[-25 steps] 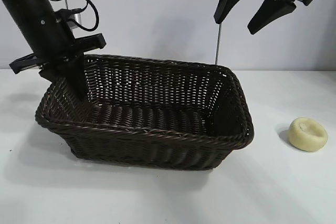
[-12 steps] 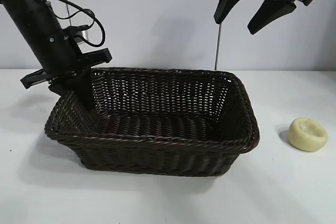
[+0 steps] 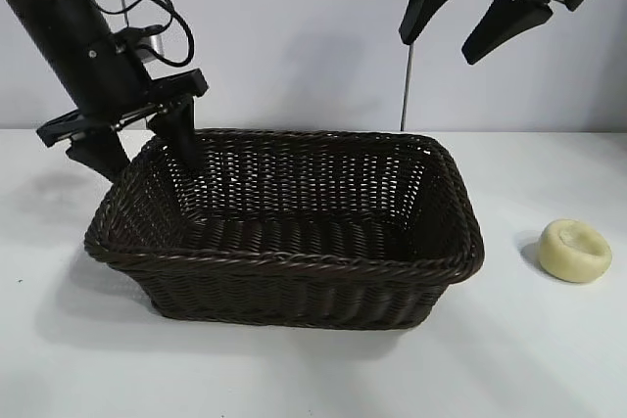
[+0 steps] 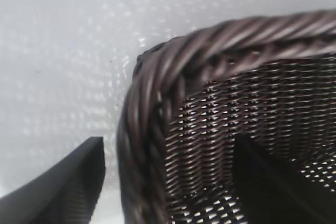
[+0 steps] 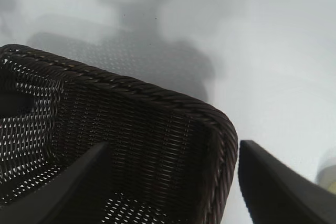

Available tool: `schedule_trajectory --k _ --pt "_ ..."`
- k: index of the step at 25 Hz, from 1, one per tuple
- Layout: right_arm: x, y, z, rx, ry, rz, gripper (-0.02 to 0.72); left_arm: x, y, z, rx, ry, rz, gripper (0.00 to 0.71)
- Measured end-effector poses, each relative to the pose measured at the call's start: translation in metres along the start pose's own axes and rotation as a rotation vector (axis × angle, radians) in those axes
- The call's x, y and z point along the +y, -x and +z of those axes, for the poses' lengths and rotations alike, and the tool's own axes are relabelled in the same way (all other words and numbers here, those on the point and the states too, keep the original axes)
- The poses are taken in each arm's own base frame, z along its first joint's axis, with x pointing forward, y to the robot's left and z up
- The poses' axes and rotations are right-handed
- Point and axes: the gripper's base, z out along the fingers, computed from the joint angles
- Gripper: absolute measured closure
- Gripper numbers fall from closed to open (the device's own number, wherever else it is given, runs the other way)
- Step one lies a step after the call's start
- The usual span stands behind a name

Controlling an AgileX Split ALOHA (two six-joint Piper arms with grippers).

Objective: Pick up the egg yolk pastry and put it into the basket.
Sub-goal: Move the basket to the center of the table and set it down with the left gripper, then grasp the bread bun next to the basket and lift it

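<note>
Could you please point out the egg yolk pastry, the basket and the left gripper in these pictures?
egg yolk pastry (image 3: 574, 250): exterior view, on its dimpled top.
basket (image 3: 294, 263): exterior view, on the near braided rim.
left gripper (image 3: 143, 149): exterior view, midway between its open fingertips straddling the basket's rim.

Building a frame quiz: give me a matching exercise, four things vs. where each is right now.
Things:
1. small round pale-yellow egg yolk pastry
2. large dark brown woven wicker basket
3. left gripper
4. right gripper

Places:
A. open, straddling the basket's left end rim
B. on the white table, right of the basket
C. raised high, open, above the basket's right end
D. mid-table, nothing inside

Pairs: 1-B, 2-D, 3-A, 4-C
</note>
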Motion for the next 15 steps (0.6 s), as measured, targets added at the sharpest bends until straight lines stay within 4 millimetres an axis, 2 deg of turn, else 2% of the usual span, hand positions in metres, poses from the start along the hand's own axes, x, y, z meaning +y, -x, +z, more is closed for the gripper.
schedule_trajectory --k 8,15 --pt "0.000 0.000 0.000 0.003 0.000 0.000 0.207 -0.018 -0.013 -0.062 -0.070 0.064 0.092 0.196" --pt "0.000 0.000 0.000 0.003 0.000 0.000 0.207 -0.038 -0.030 -0.112 -0.150 0.042 0.118 0.196"
